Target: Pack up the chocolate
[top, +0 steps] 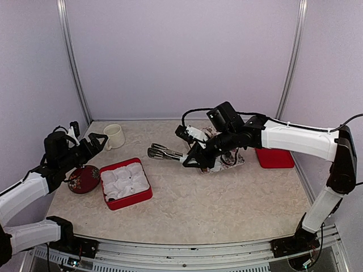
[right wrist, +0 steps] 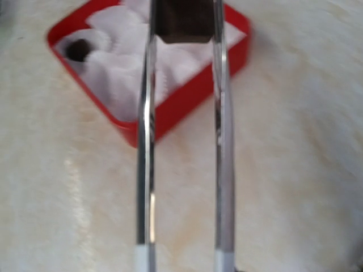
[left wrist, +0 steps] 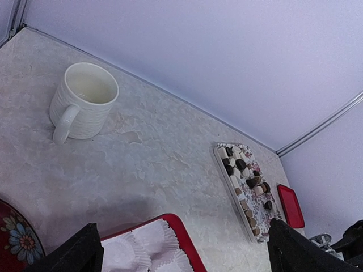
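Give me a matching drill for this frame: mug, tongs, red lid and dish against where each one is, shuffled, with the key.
Things:
1 mug
2 tongs
3 lid
4 dish

Places:
A held in the right gripper
B just left of the red box
C right of the tray
D far-left corner, by the open left gripper

Pairs: 1-D, 2-A, 3-C, 4-B

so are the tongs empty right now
No, a dark brown chocolate sits pinched between the tips of the tongs in the right wrist view.
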You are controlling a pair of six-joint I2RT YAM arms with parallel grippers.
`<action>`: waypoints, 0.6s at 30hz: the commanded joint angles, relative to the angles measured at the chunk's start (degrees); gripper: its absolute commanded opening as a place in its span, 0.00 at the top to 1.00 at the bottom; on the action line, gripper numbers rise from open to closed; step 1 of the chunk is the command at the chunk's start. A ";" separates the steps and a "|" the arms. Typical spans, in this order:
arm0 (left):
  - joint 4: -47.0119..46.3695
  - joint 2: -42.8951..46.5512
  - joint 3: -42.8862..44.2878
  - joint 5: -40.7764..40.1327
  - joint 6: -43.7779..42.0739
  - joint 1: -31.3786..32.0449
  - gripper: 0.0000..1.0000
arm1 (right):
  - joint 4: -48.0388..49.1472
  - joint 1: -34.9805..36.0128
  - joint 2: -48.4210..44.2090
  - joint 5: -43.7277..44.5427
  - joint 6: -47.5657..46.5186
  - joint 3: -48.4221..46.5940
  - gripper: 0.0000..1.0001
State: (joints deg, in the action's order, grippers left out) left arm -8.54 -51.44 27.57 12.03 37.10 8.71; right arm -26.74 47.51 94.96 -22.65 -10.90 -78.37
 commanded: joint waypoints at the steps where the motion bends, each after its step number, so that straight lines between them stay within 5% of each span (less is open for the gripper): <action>1: -1.22 0.73 0.46 0.96 0.30 -0.38 0.01 | -0.39 3.62 4.30 -1.78 0.11 -3.48 0.71; 18: -1.49 0.71 0.52 1.23 0.13 -0.44 0.01 | 0.62 10.86 18.49 -4.72 0.94 -12.99 0.71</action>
State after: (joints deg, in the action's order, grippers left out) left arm -8.56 -51.37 27.57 12.78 37.30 8.71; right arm -27.16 56.99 111.39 -25.26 -10.48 -88.71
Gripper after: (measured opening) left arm 0.989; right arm 0.297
